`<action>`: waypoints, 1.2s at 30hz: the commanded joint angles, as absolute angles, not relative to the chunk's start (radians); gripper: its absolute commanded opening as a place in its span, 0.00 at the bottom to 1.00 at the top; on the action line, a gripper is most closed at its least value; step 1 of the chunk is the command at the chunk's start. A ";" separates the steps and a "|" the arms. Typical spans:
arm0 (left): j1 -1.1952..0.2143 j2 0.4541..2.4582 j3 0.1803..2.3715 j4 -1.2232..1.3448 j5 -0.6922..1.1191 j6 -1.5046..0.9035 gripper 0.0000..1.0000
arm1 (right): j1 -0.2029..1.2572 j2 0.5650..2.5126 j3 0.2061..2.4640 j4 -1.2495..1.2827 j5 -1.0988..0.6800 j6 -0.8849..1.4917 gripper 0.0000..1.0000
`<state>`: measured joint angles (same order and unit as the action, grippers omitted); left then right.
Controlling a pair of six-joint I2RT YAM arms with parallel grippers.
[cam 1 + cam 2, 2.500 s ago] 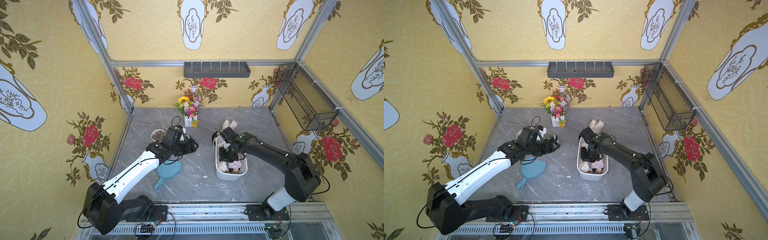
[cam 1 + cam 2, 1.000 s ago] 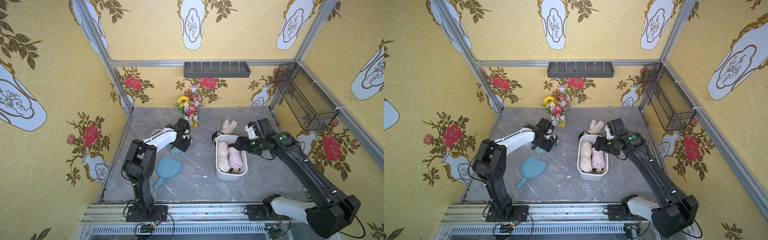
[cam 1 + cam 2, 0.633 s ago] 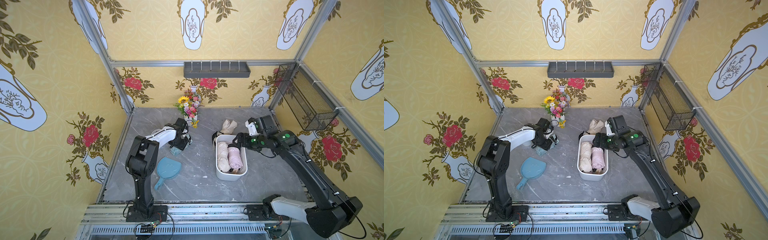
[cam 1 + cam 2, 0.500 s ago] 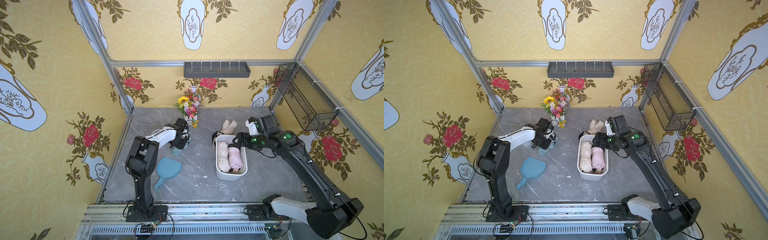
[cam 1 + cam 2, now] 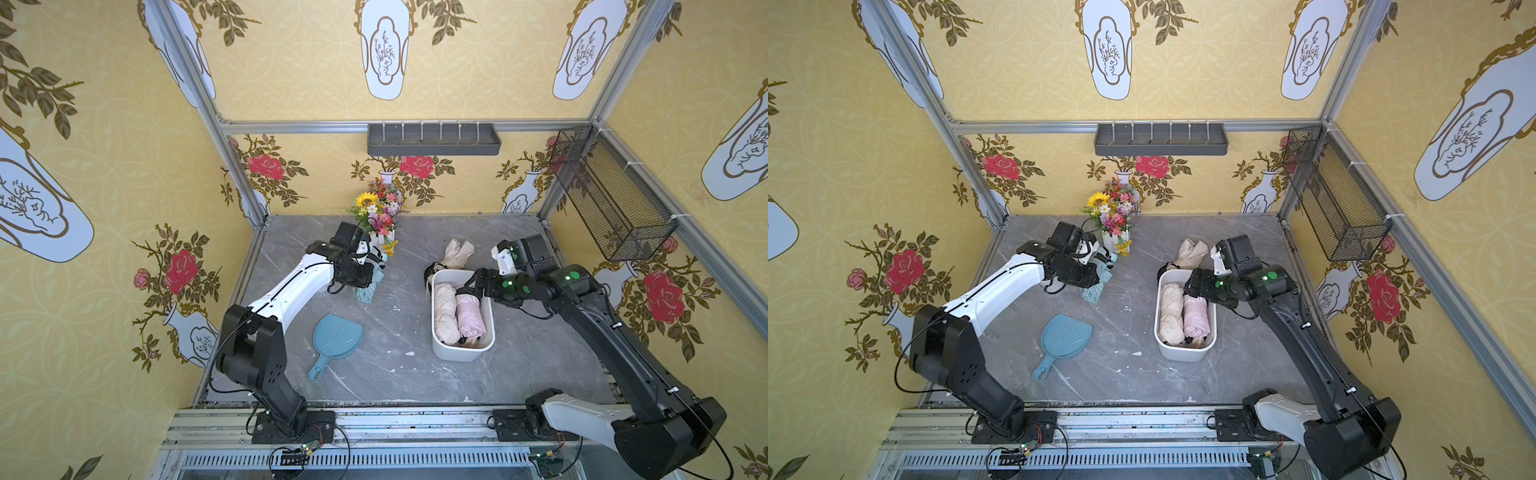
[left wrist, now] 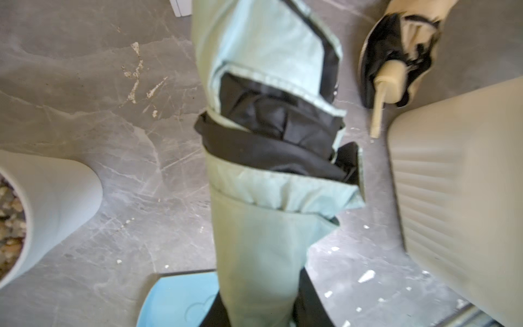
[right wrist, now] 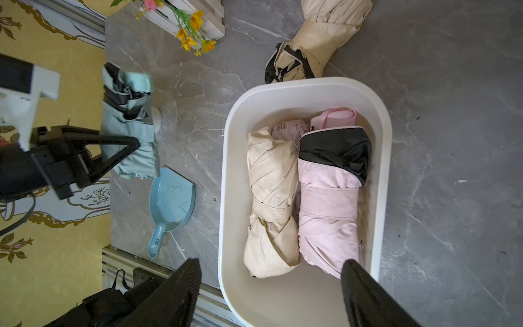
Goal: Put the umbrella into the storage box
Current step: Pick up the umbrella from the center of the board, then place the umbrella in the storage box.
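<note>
Clamped in the left gripper: a mint-green folded fabric umbrella, black lining showing, held up left of centre over the grey marbled tabletop, well apart from the white plastic oblong tub at right. Over its far end, right gripper spread wide, empty.

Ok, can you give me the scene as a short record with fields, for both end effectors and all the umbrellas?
left end effector: shut on the mint umbrella, beside the flower vase
right end effector: open, empty, above the storage box
storage box: holds cream umbrella and pink umbrella, side by side
outside the box: beige umbrella on the table at its far end
also on table: blue scoop
</note>
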<state>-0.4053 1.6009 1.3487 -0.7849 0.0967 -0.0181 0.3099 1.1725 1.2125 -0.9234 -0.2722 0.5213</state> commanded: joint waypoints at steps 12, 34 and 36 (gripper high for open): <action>-0.568 1.395 1.383 -0.703 0.369 -0.573 0.00 | 0.185 1.128 1.104 -0.886 -0.374 0.532 0.82; -0.951 1.775 1.509 -0.334 0.282 -0.950 0.00 | -0.037 1.051 1.017 -0.868 -0.512 0.527 0.82; -0.951 1.806 1.517 -0.331 0.262 -0.970 0.00 | -0.054 1.048 1.017 -0.874 -0.523 0.514 0.82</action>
